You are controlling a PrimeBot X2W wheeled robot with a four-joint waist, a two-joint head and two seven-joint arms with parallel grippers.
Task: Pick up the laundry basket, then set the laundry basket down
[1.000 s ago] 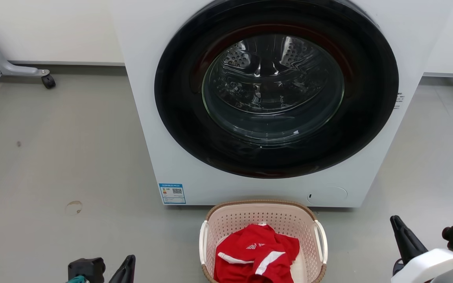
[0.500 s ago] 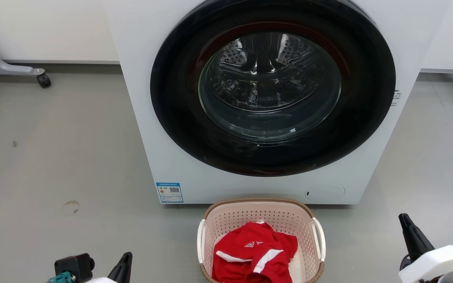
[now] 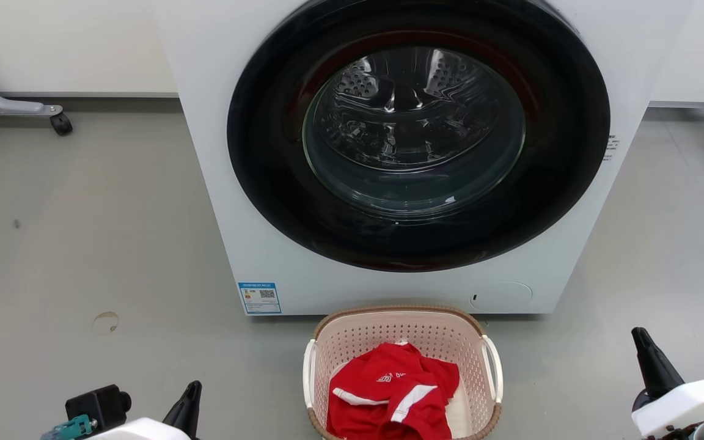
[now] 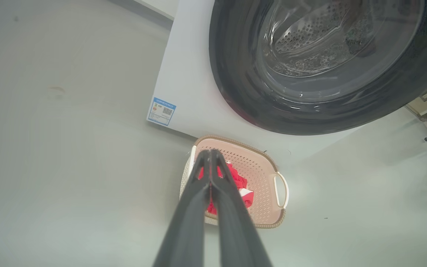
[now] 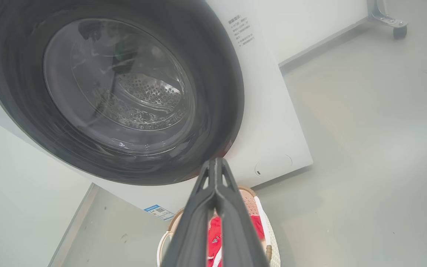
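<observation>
Left claw (image 3: 192,394) seen at lower left of head view, fingers pressed together, nothing held. Laundry basket (image 3: 388,335) seen at bottom centre, set on floor (image 3: 83,244) just before washer (image 3: 205,153), red garment (image 3: 395,391) laid inside. Right claw (image 3: 643,342) seen at lower right, fingers likewise pressed together, well apart from laundry basket.

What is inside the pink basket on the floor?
A crumpled red garment with white stripes lies inside the laundry basket. It covers most of the basket's bottom, so anything beneath it is hidden.
</observation>
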